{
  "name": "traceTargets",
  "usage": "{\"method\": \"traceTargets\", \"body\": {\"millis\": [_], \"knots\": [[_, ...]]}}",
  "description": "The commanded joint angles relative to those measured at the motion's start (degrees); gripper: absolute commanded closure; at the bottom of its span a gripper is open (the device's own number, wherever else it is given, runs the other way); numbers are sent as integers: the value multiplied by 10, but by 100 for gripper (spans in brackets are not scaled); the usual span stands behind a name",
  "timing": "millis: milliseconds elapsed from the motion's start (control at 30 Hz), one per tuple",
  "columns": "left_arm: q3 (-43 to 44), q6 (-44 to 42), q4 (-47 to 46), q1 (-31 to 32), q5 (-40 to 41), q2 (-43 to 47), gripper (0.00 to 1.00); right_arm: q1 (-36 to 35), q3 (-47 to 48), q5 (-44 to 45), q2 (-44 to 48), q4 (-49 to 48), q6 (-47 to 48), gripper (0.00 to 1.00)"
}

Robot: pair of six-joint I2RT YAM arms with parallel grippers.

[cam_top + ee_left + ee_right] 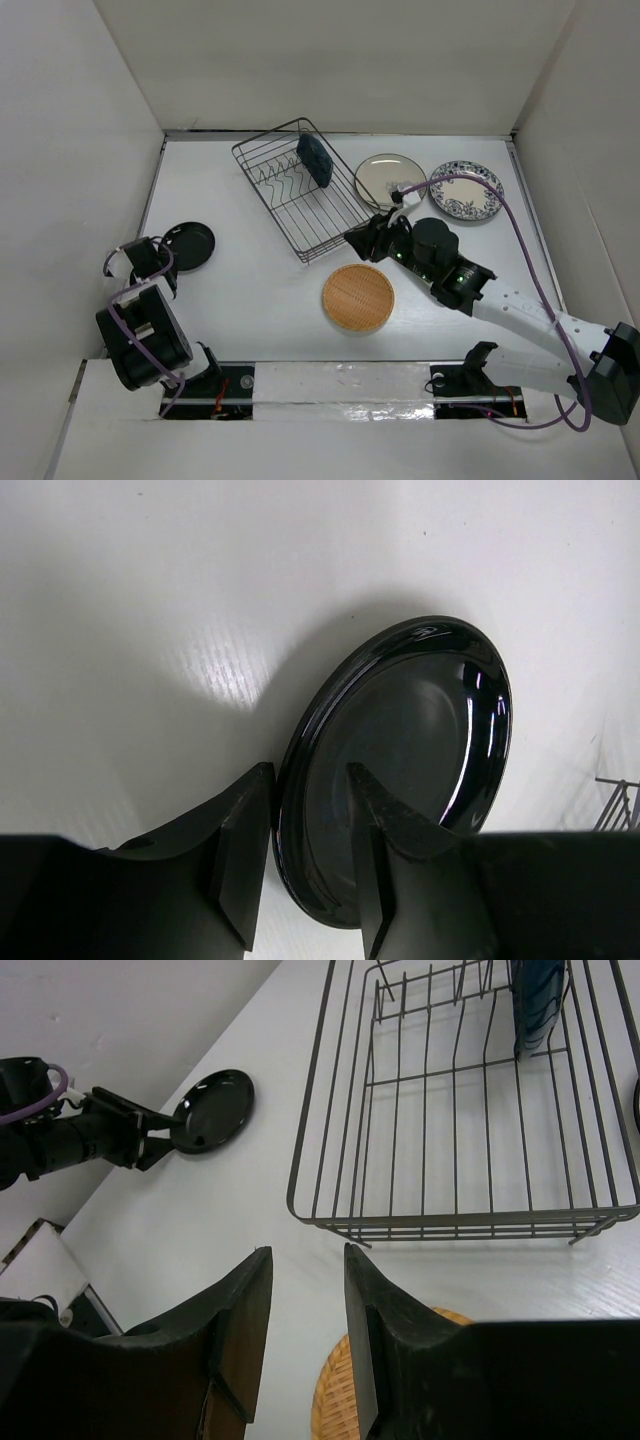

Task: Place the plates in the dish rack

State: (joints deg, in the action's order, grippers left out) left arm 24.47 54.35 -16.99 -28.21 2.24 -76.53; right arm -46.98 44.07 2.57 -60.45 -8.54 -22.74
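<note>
The wire dish rack (pixel 271 206) stands at the back centre and holds the dark blue plate (pixel 314 160) upright; both show in the right wrist view, rack (pixel 460 1222) and plate (pixel 540 1000). The beige dark-rimmed plate (pixel 390 178) and the blue-floral plate (pixel 466 190) lie right of the rack. The orange woven plate (pixel 358 297) lies in front of it. A glossy black round plate (pixel 192 245) lies at the left. My left gripper (pixel 310 775) is open and straddles its rim (pixel 420 740). My right gripper (pixel 358 238) is open and empty above the rack's near corner and the woven plate (pixel 335 1400). A pale green plate is mostly hidden under my right arm.
White walls close in the table on the left, back and right. In the right wrist view my left arm (pixel 90 1135) reaches to the black plate (pixel 212 1110) at the far left. A purple cable (pixel 520 240) loops over the right arm.
</note>
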Motion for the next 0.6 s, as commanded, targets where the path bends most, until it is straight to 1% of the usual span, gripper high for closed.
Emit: {"method": "traceTargets", "body": {"millis": [0, 33, 67, 133, 233, 267, 300, 333, 567], "knots": [[19, -2, 6, 2, -7, -15, 68, -5, 2, -9, 10, -33, -4, 60], [23, -4, 8, 2, -7, -19, 69, -5, 2, -7, 10, -32, -4, 60], [33, -6, 10, 2, -9, -29, 73, -5, 2, 2, 10, -31, -3, 60], [41, -9, 13, 2, -7, -37, 76, -5, 3, 9, 11, -26, -2, 60], [51, -13, 19, 2, -1, -47, 86, 0, 2, 9, 12, -26, -2, 60], [54, -13, 20, 2, -1, -48, 95, 0, 1, 6, 13, -26, -3, 60], [53, -14, 17, 2, 0, -49, 98, 6, 1, 5, 14, -26, -3, 60], [52, -14, 14, 2, 0, -48, 100, 6, 0, 2, 14, -28, -4, 60], [10, -13, -44, -4, -19, -14, 100, 17, 0, -6, 8, -30, -5, 60]]}}
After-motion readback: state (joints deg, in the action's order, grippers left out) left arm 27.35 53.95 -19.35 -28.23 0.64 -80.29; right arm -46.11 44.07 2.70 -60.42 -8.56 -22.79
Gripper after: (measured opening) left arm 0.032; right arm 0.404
